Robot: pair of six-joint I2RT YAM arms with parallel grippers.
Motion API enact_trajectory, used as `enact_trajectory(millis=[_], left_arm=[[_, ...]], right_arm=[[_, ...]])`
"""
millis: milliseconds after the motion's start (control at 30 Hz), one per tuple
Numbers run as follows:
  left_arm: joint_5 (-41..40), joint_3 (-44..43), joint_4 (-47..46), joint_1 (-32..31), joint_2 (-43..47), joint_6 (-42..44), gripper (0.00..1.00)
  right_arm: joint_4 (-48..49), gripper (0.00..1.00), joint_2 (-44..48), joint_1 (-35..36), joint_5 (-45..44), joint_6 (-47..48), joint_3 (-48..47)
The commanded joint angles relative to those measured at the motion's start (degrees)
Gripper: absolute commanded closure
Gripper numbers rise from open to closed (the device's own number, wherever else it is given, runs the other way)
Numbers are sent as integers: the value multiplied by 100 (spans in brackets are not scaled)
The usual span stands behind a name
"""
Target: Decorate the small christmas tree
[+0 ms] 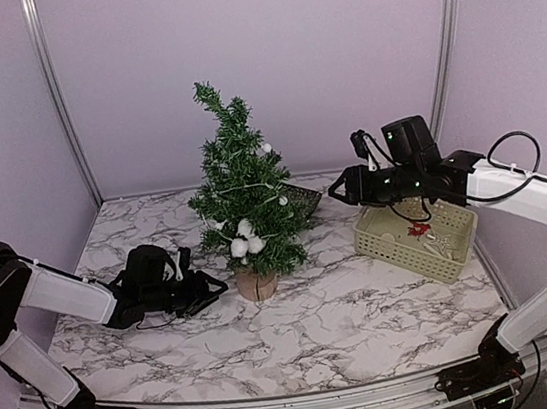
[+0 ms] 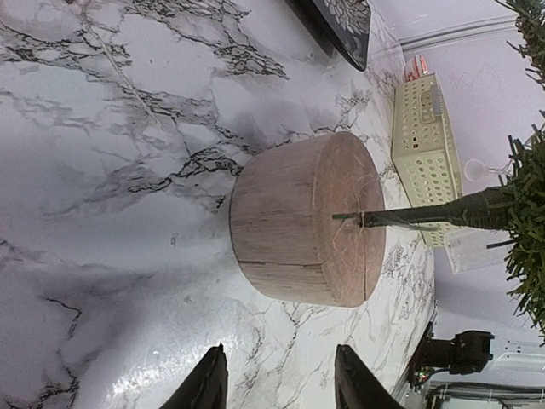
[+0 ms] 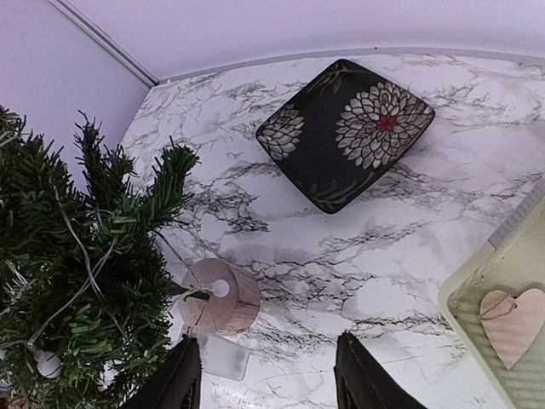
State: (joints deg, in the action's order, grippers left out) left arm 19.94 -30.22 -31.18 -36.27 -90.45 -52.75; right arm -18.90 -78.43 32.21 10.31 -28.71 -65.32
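**Top external.** The small christmas tree (image 1: 244, 193) stands upright near the middle of the marble table (image 1: 367, 303), on its log-slice base (image 1: 256, 285). White balls (image 1: 246, 238) hang in the lower branches, and a thin pale wire runs through the green. My left gripper (image 1: 214, 288) sits low over the table to the left of the base. It points at the base, near it and not touching. My right gripper (image 1: 335, 192) hangs in the air to the right of the tree, by the far left corner of the pale green basket (image 1: 384, 240). A dark plate (image 1: 305, 198) lies behind the tree, partly hidden by branches. There is something red in the basket, too small to name.

**Left wrist.** My left fingers (image 2: 209, 383) stand apart with nothing between them, so that hand is released. The base is straight ahead, with bare marble between it and the fingertips. The thin trunk (image 2: 426, 215) comes out of the base's centre. The basket is beyond it.

**Right wrist.** My right fingers (image 3: 174, 379) are spread and empty, so that hand is released too. The tree fills the left side, its base showing under the branches just beside my left-hand finger in the frame. The plate is square with a flower pattern and lies flat on the table farther out. A wooden heart (image 3: 511, 319) lies in the basket at the right edge.
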Motion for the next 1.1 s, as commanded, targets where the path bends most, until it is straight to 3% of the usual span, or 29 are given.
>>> enact_trajectory(millis=[0,667,1067], left_arm=[[283,-225,-629,-67,-310,-36,59],[404,-1202,-1013,-37,-1732,-160,82],[672,-2292,-973,173,-2613,35,84]], right_arm=[[155,48,-124,-48,119,24,23],[-7,51,-289,-54,71,51,6],[29,52,-207,-179,127,55,257]])
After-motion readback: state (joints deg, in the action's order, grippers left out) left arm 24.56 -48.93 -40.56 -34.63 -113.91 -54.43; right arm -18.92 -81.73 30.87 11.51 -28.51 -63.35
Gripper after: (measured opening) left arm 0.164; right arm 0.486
